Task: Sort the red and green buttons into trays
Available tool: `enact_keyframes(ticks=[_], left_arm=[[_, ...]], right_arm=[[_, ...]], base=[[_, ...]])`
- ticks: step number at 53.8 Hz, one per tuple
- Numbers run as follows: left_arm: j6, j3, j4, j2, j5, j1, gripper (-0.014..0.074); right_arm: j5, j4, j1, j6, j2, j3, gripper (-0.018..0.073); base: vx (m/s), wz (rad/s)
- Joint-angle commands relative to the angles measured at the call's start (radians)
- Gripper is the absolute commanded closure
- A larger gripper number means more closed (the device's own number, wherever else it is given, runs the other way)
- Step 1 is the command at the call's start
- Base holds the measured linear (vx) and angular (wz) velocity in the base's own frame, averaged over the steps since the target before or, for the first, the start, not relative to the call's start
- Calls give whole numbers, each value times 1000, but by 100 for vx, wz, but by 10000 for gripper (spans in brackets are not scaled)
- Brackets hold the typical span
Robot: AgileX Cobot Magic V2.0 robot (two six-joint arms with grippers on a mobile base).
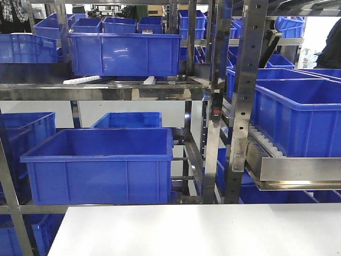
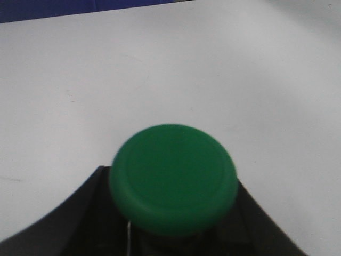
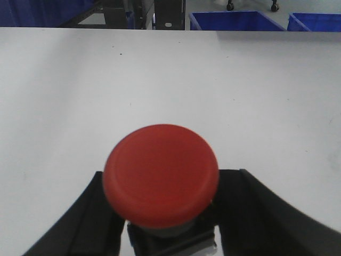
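Note:
In the left wrist view, my left gripper is shut on the green button. Its round green cap faces the camera and its dark body sits between the black fingers, over the white table. In the right wrist view, my right gripper is shut on the red button. Its black fingers flank the dark body, with thin slits of table showing beside it. The red and green trays are out of view. Neither gripper shows in the front view.
The front view shows metal racks loaded with deep blue crates beyond the white table's far edge. More blue crates stand past the table edge in the right wrist view.

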Motion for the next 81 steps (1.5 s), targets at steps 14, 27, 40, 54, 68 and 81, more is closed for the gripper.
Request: enact_keyframes(ticks=[14, 27, 40, 54, 68, 81], left_arm=[[-174, -5, 72, -111, -175, -1, 602], [-196, -10, 63, -338, 168, -1, 599], [-221, -93, 80, -611, 658, -2, 596], [-377, -183, 179, -856, 911, -6, 596], [-360, -184, 177, -1027, 1187, -53, 596], [-315, -184, 131, -1130, 1306, -171, 596]], right_arm=[[-195, -2, -6, -10, -35, -7, 572], [-192, -47, -6, 34, -62, -10, 570], [-47, -89, -6, 266, -199, -10, 570], [14, -163, -6, 361, -356, -13, 570], [449, -361, -6, 498, -552, -196, 570], [726, -759, -6, 748, -792, -361, 570]], base=[[0, 0], [0, 0], [0, 0], [0, 0], [0, 0], [0, 0]])
